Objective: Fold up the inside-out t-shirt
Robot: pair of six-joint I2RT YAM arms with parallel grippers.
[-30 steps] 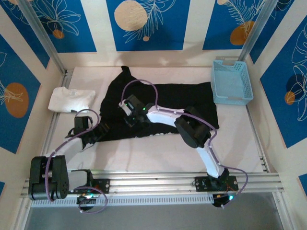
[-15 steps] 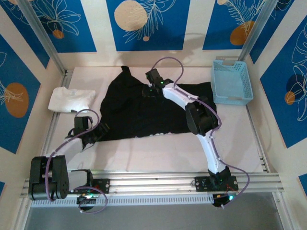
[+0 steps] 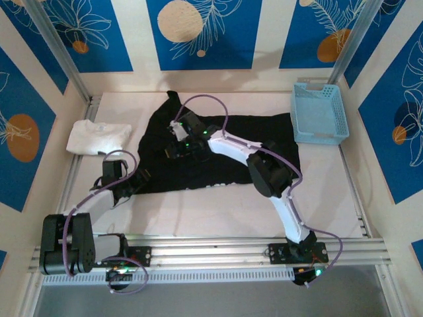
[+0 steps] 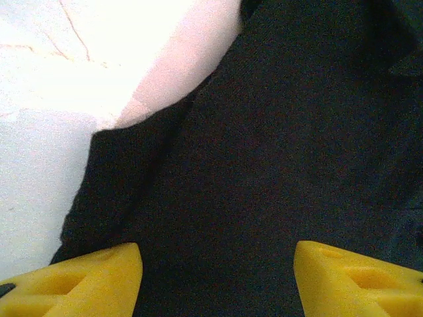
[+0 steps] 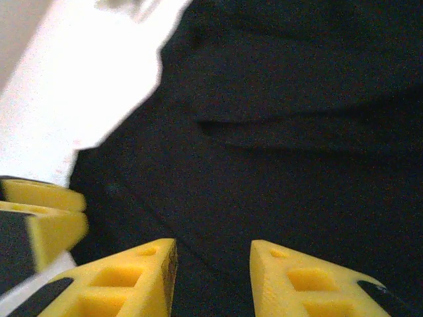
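Observation:
The inside-out t-shirt [image 3: 205,168] is black and lies spread across the middle of the table, with a small pale mark at its near hem. My right gripper [image 3: 175,142] reaches over the shirt's left part. In the right wrist view the right gripper [image 5: 211,281] is open, its yellow fingers apart above the dark cloth [image 5: 277,165]. My left gripper [image 3: 140,179] sits at the shirt's near-left edge. Seen from the left wrist, the left gripper [image 4: 218,277] stands wide open over the black cloth [image 4: 264,132], holding nothing.
A folded white t-shirt [image 3: 98,137] lies at the left edge of the table. A light-blue basket [image 3: 319,113] stands at the back right. Bare white table [image 4: 39,165] shows to the left of the shirt. Metal rails run along the table's sides.
My right gripper swung from the shirt's left part to its back middle, then came back to the left part. Its jaws now stand apart. The left arm has not moved.

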